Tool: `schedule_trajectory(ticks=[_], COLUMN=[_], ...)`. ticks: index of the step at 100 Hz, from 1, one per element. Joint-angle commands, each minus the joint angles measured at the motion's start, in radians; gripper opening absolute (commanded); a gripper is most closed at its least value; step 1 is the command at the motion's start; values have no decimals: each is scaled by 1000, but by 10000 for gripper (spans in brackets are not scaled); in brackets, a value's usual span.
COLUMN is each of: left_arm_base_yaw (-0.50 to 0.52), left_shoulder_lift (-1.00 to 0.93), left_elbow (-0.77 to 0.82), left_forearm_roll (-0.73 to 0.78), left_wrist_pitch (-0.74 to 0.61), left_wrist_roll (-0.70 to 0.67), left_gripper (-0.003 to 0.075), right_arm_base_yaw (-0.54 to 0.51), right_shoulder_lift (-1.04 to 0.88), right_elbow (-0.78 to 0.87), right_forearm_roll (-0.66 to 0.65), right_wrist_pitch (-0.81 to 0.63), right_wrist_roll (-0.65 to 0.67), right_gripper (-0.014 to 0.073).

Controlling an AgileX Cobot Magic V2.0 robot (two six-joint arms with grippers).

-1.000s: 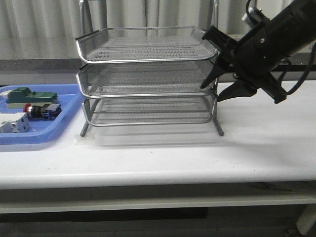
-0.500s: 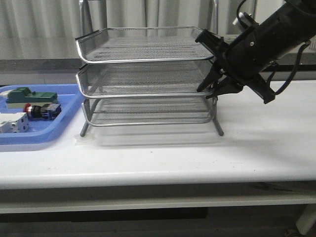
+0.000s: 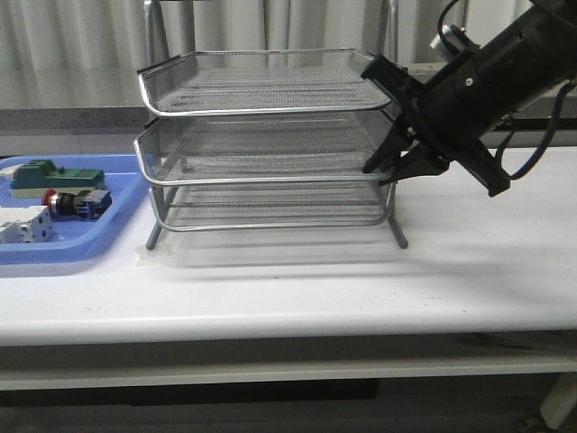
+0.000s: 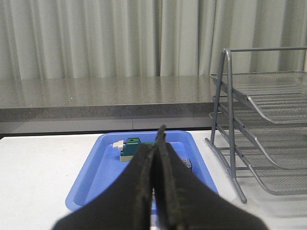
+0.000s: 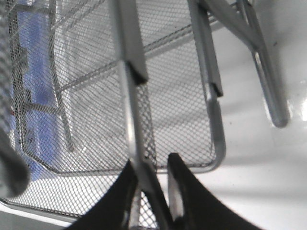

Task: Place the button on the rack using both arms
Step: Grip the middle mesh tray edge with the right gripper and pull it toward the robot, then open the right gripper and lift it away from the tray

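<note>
Progress is standing early: we are clamping the right gripper (image 3: 389,171) on the rack's (image 3: 261,135) middle tier, left gripper (image 4: 154,158) closed empty, button (image 3: 74,202) still in its tray (image 3: 117,221).

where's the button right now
In the front view the button lies in the blue tray at far left, between the green block and white block.

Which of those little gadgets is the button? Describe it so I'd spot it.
Look left of the wire rack to the flat blue tray. The button lies in its middle, between a green block and a white block; only it has a red cap.
</note>
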Motion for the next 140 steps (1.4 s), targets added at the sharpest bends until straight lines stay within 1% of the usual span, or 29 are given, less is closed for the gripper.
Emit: schedule_trajectory(ticks=[1, 12, 46, 60, 75, 82, 89, 96, 101, 108, 113, 120, 140], left_arm_base_yaw=[-7, -7, -7, -7, -7, -7, -7, -7, -7, -7, -7, -7, -7], left_shoulder_lift=[-32, -32, -32, -32, -32, -32, -32, -32, -32, -32, -32, -32, -32], left_elbow=[35, 35, 35, 35, 35, 35, 35, 35, 35, 35, 35, 35, 35], left_forearm_roll=[-3, -3, -3, -3, -3, -3, -3, -3, -3, -3, -3, -3, -3], left_wrist_pitch=[-77, -77, -77, -77, -77, -77, -77, -77, -77, -77, -77, -77, -77], left_wrist_roll=[-9, -9, -9, -9, -9, -9, -9, -9, -9, -9, -9, -9, -9], left_gripper=[-20, -20, -20, -20, -20, -20, -20, -20, -20, -20, -20, -20, -20], right_arm_base_yaw=[1, 9, 52, 80, 88, 88, 88, 88, 88, 88, 88, 88, 88], right_shoulder_lift=[-70, -127, -283, -322, -332, -332, -333, -333, -333, -333, -334, -345, -436], right_elbow=[36, 106, 320, 376, 392, 392, 392, 392, 392, 392, 392, 392, 392], right_forearm_roll=[-87, -123, -127, -127, -126, -127, -132, -149, -162, -178, -189, -215, -288], right_wrist_pitch=[37, 18, -34, -53, -63, -63, -63, -63, -61, -60, -59, -59, -51], right_wrist_roll=[-18, -18, -20, -20, -20, -20, -22, -21, -21, -21, -21, -21, -21], right_gripper=[-40, -40, -40, -40, -30, 14, 91, 194, 288, 397, 450, 481, 480])
